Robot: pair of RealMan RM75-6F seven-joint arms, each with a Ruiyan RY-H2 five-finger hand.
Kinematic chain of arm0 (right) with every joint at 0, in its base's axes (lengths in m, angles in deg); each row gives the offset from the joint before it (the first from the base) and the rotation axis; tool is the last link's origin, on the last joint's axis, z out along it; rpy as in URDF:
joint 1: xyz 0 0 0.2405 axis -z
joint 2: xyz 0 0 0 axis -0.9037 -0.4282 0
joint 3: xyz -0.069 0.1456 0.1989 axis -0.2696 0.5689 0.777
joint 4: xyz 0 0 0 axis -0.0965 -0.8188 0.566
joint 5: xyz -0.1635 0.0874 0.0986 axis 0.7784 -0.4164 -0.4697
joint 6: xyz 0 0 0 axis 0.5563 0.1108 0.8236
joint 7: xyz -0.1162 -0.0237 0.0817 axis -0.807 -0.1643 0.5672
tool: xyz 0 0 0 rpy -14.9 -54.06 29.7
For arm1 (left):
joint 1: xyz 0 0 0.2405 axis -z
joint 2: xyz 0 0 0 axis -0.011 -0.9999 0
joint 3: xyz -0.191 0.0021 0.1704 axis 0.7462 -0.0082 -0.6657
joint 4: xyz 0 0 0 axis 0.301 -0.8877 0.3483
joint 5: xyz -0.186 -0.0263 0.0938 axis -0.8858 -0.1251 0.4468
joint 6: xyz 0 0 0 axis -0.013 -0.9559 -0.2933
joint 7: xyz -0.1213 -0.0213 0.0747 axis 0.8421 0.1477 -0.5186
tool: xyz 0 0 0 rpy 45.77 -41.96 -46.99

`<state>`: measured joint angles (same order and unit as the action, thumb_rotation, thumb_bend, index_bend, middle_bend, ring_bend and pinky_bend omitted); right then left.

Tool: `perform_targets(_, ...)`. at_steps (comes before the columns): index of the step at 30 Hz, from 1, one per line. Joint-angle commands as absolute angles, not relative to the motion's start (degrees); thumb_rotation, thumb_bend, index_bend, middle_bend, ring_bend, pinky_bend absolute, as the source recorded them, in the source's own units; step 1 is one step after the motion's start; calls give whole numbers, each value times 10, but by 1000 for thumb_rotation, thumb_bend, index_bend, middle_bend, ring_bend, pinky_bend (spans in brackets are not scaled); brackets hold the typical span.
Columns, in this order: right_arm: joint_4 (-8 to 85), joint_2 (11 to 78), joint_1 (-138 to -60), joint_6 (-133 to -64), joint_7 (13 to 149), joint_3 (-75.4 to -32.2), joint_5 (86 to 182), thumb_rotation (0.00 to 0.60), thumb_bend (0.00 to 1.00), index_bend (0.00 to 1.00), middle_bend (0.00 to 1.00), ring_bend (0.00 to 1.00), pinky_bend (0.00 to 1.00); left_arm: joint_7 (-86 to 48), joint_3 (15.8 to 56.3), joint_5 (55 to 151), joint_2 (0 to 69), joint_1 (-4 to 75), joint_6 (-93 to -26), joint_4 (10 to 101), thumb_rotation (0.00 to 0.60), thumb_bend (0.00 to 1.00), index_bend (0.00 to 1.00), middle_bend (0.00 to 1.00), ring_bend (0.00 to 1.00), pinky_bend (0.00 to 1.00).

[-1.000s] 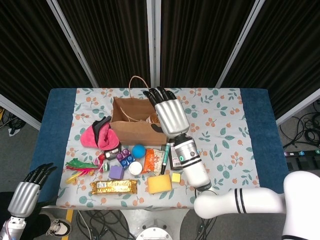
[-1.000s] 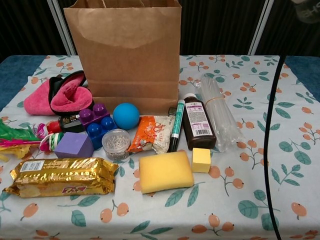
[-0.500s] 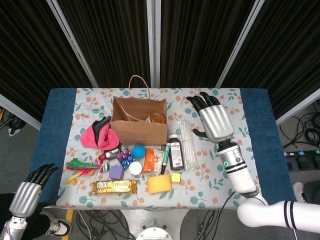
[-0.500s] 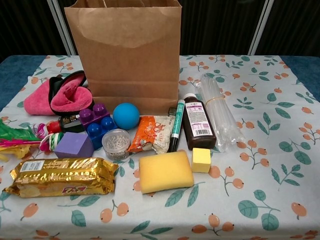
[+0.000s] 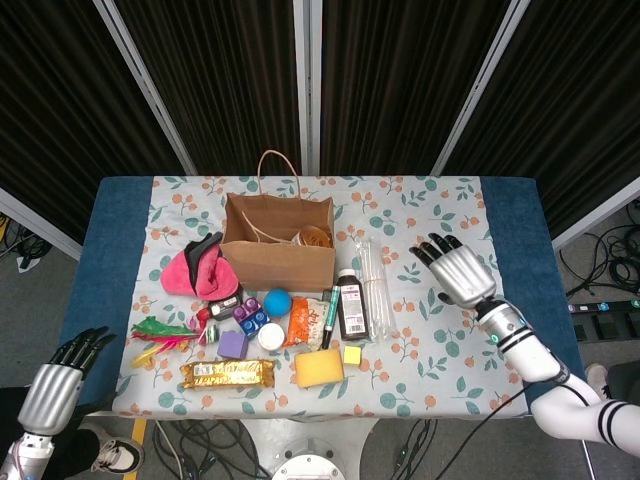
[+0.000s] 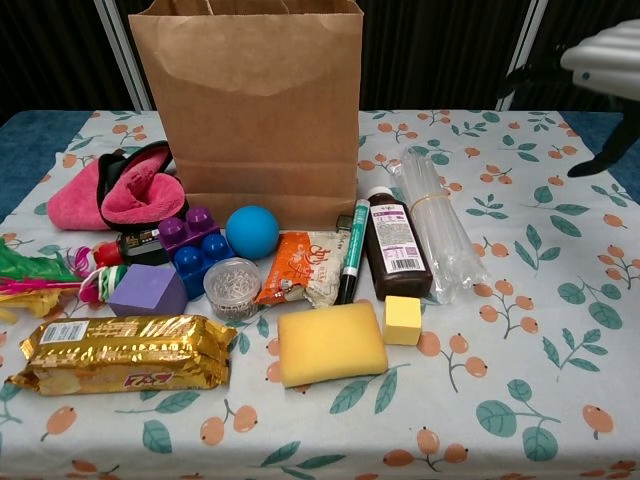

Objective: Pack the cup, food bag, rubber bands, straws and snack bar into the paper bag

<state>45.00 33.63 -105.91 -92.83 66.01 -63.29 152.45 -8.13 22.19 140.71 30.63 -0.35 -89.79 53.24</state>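
Hovering your right hand (image 5: 461, 273) over bare cloth, fingers spread and empty, you're just right of the straws (image 5: 373, 285). That clear bundle lies beside the brown bottle (image 5: 351, 303), near the paper bag (image 5: 277, 258). I'd judge it light, slick and easily crushed, so take it mid-length at the rubber band, not the ends. Your left hand (image 5: 55, 385) hangs off the table's near corner, holding nothing, fingers loosely together.
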Motion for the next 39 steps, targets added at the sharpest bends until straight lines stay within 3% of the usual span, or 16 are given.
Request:
perform_targets(1,379,387,-1070,-907,688,-648,1571,600,0,179,186,97,224,-81,223,1407,307,-3,-898,531,600,87,217,227,153,244)
perform_targets(6,330,424,-1100,-855,700,-639,1572,600,0,90,144,8,100,-79,223,1404,307,-3,-896,530,600,87,217,227,153,244)
perform_targets(11,314,450,-1133,-805,695,-619,1558,600,44,22,96,0,17,-75,224,1401,308,-3,-894,528,600,87,217,227,153,244)
perform_targets(15,307,467,-1157,-780,693,-601,1547,600,97,6,76,0,6,-73,225,1397,307,-4,-893,529,600,87,217,227,153,244)
perform_targets(27,284,501,-1208,-646,621,-583,1435,600,100,0,72,0,5,-70,226,1394,305,-5,-892,530,600,87,217,227,153,244)
perform_targets(34,304,487,-1215,-626,579,-593,1377,600,101,0,82,0,5,-72,225,1396,305,-4,-890,532,600,87,217,227,153,244)
perform_targets(39,372,432,-1208,-658,528,-605,1336,600,100,0,101,0,8,-73,223,1399,305,-4,-890,533,600,87,217,227,153,244)
